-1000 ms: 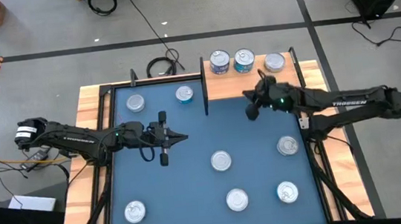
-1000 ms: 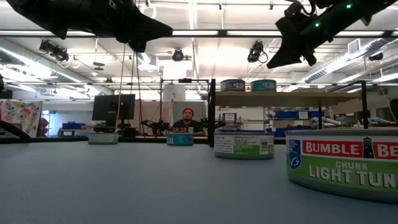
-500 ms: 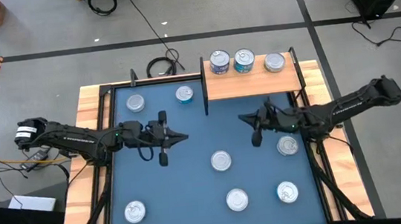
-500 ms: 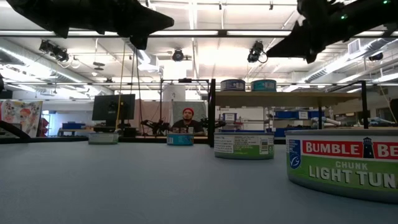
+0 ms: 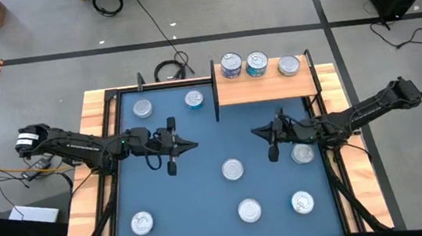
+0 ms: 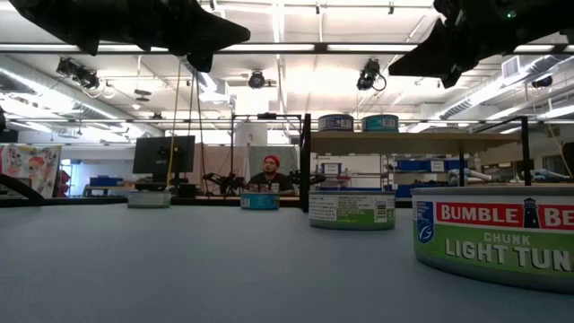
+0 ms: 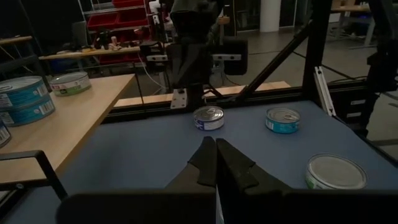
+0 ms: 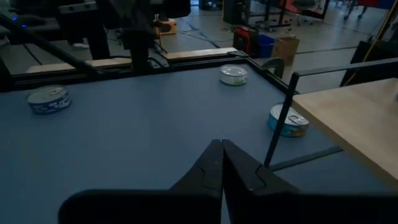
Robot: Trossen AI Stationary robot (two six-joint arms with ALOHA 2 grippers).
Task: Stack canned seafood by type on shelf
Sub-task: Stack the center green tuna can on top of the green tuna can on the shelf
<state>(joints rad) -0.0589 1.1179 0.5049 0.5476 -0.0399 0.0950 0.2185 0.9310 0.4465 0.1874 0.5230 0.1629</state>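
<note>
- While its two fingers are pressed together on nothing, the right gripper (image 5: 258, 133) hangs over the blue mat (image 5: 201, 174) just in front of the shelf (image 5: 264, 89), with one loose tin (image 5: 303, 153) close under its forearm and another tin (image 5: 233, 169) a little nearer the mat's middle.
- Closed tight and equally empty, the left gripper (image 5: 190, 144) waits above the mat's left half, pointing toward the centre.
- On the shelf stand more than three tins, some stacked two high: those with blue sides (image 5: 230, 65) (image 5: 257, 63) next to each other, and a green-labelled one (image 5: 289, 65) apart at the right end, so sorting by type has begun.
- Judging by that, the step in hand is fetching the next tin; seven lie loose on the mat, two near the far-left edge (image 5: 142, 108) (image 5: 194, 98), three along the near edge (image 5: 142, 223) (image 5: 250, 209) (image 5: 302, 201).
- The next move would call for the right fingers to spread, drop over a nearby tin and clamp across its width, after checking its label colour so it joins the matching group.
- Every tin sits flat, shiny lid up; being short and round, each has its axis vertical and no long side to line up with.
- In the low view the closest tin (image 6: 493, 235) shows a green tuna label, perhaps the same kind as the one at the shelf's right end.
</note>
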